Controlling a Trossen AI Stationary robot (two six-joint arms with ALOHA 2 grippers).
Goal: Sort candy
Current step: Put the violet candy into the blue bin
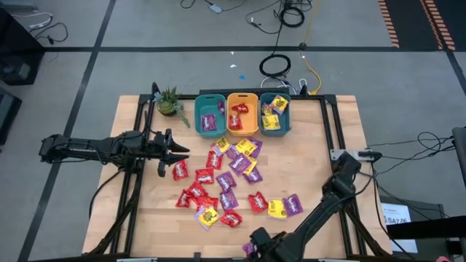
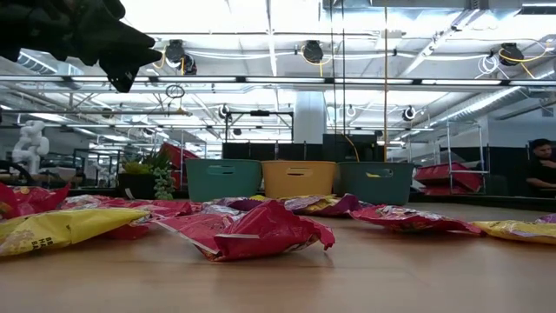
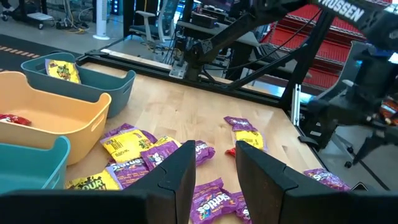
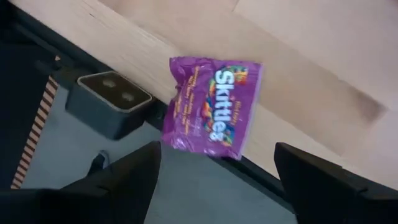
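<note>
Desk (image 1: 313, 145): light wood, black frame along its edges.
Bins: three in a row at the far edge; teal bin (image 1: 210, 113) on the left with purple packets, orange bin (image 1: 242, 111) in the middle with red packets, second teal bin (image 1: 275, 112) on the right with yellow packets.
Candy (image 1: 226, 178): red, purple and yellow packets scattered over the desk's middle, from just in front of the bins down toward the near edge; some overlapping.
Left gripper (image 1: 175, 154): raised above the desk's left side, beside the red packets at the pile's left edge; fingers (image 3: 174, 180) partly spread, nothing between them.
Right gripper (image 1: 251, 244): at the desk's near edge, fingers spread wide, holding nothing.
Purple Skittles packet (image 4: 211, 107): lying at the near edge of the desk, partly overhanging it, in line with the right gripper's gap but apart from both fingers.
Potted plant (image 1: 169, 102): at the far left corner, beside the left teal bin.
</note>
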